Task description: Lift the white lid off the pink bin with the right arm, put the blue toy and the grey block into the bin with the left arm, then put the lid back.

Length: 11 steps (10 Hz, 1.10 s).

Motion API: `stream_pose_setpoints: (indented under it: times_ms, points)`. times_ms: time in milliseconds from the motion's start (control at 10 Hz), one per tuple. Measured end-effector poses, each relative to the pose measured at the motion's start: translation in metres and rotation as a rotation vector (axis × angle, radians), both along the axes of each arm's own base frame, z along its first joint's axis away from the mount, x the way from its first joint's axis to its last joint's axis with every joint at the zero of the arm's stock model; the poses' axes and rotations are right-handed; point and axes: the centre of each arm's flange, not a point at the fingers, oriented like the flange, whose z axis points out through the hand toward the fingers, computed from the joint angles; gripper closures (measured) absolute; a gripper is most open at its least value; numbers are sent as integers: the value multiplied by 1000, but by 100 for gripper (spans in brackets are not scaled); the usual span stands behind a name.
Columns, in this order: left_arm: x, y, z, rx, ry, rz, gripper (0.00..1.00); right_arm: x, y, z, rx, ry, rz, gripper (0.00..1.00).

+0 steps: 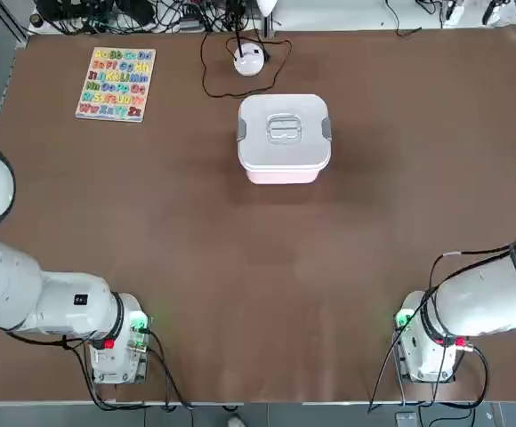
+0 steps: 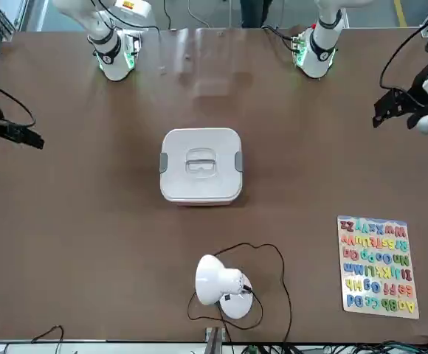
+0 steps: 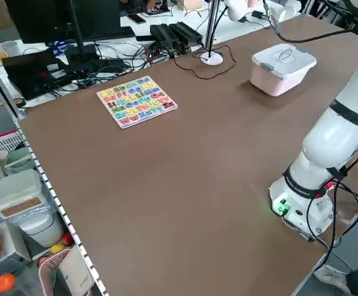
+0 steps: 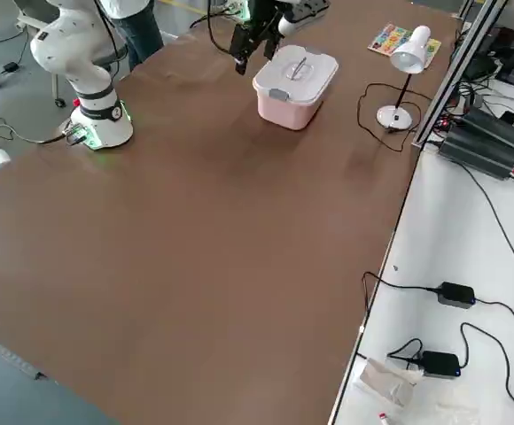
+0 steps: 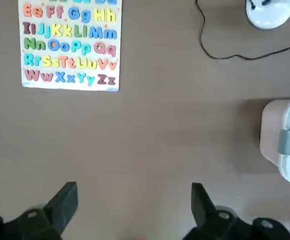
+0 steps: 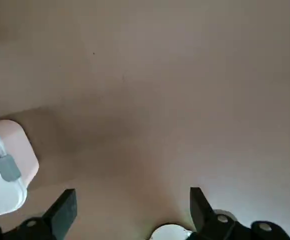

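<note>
Overhead, shows the white lid [image 1: 284, 132] closed on the pink bin [image 1: 283, 174], far of centre on the desk [image 1: 240, 267]. Leaves wide bare brown surface between bin and both arm bases, and to either side of the bin. Places an alphabet board [image 1: 116, 84] near the far left corner, well apart from the bin, and a lamp [image 1: 250, 59] with its looping cable [image 1: 213, 76] just behind the bin near the far edge.

From the front, finds the right tool [image 2: 26, 137] at the desk's right edge and the left tool [image 2: 391, 107] by the left edge, both well apart from the bin.

From the left side, puts the board near the desk's left edge, with bare surface between it and the bin.

From the left wrist, shows the left tool's fingers [image 5: 65, 200] spread wide over bare desk, holding nothing, with the bin's corner and the board ahead.

From the right wrist, shows the right tool's fingers [image 6: 200, 202] likewise wide and empty, with one corner of bin and lid off to the side.
</note>
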Motion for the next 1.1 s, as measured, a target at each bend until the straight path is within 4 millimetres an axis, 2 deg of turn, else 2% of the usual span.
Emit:
stream_pose_setpoints:
  times_ms: [100,400,800,1100]
  points:
    - [1,-1,1,1,-12,-1,0,-3,-7,4,4,-7,9,0]
    - [2,-3,2,21,-23,-7,0,-14,-5,15,11,-18,21,0]
    - [0,-7,1,25,-14,-16,0,-29,-1,18,20,-16,31,0]
    - [1,-4,1,27,-13,-11,0,-33,-1,20,22,-16,32,0]
